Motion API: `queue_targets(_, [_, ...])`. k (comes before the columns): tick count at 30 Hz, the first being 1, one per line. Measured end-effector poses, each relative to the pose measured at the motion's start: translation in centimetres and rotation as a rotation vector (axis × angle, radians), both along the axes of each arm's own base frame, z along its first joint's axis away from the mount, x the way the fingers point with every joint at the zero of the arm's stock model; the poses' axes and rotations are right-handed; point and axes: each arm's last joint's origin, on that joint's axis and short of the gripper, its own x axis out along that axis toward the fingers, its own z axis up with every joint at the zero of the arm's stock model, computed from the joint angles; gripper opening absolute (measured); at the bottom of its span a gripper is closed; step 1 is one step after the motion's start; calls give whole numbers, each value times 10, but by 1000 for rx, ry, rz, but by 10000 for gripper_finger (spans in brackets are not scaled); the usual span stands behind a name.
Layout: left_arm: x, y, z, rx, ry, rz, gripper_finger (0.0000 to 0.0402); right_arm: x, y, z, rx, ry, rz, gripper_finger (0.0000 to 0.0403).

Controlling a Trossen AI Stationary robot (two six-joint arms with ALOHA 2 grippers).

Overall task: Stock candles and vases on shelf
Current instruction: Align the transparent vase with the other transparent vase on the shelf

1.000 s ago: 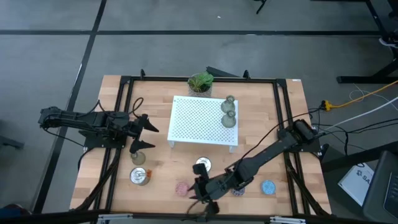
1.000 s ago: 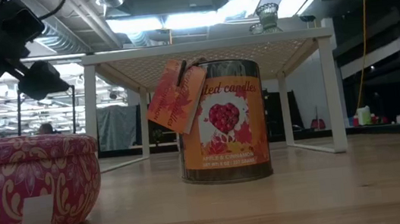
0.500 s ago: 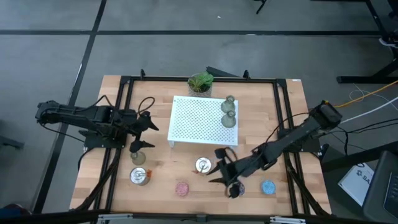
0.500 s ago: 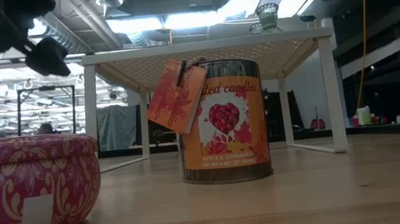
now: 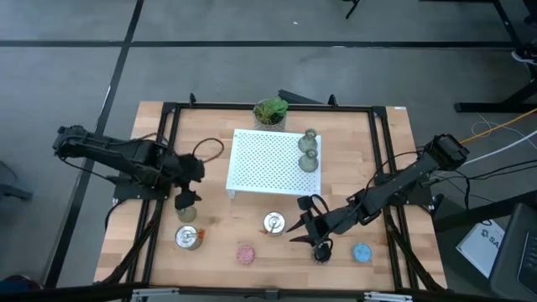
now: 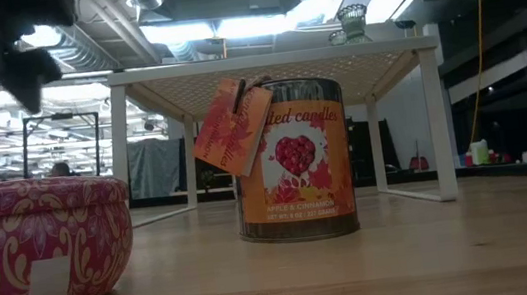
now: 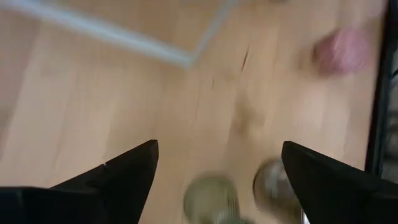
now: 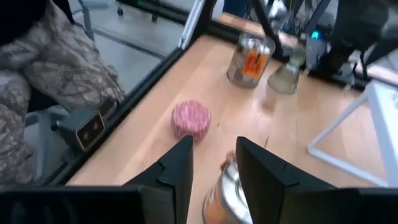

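Note:
My left gripper (image 5: 190, 184) is open, above an olive-green vase (image 5: 186, 213) that stands on the table; in the left wrist view the vase (image 7: 211, 200) shows between my wide-spread fingers. My right gripper (image 5: 295, 228) is open, just right of a silver tin candle (image 5: 273, 222), which shows in the gap between its fingers (image 8: 227, 194); I see no touch. A second silver tin (image 5: 189, 237), a pink candle (image 5: 245, 254), a dark blue candle (image 5: 321, 252) and a light blue candle (image 5: 362, 252) stand near the front edge. Two vases (image 5: 309, 149) stand on the white shelf (image 5: 268, 159).
A potted plant (image 5: 270, 111) stands behind the shelf. A black frame (image 5: 168, 109) runs around the tabletop. In the low view the orange-labelled tin (image 6: 290, 159) stands before the shelf (image 6: 273, 63), and the pink candle (image 6: 34, 246) is close at the left.
My right gripper has gone from the front edge by the pink candle toward the table's right and far side, ending beside the middle silver tin. My left gripper has tipped downward over the vase. No candle or vase has moved.

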Motion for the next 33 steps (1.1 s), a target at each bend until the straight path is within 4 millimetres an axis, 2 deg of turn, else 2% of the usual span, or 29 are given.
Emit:
queue_targets(6, [-2,-9,-4,-3,213,-44,322,-1,-1,-2,26,37,-18,124])
queue_targets(10, [-5,-14,-5,8,286,-55,322,-1,0,-3,29,41,-9,124])
queue_targets(16, [-10,-21,-6,23,323,-17,322,-2,-1,-4,24,54,-10,124])
queue_targets(22, [-13,-32,-19,64,376,-12,322,-2,0,-5,26,70,9,124])
queue_targets(29, [-6,-41,-29,114,449,25,321,-4,-2,-8,4,98,9,124])
queue_targets(33, [-1,-45,-37,140,499,25,303,-4,-3,-9,-25,109,15,124])
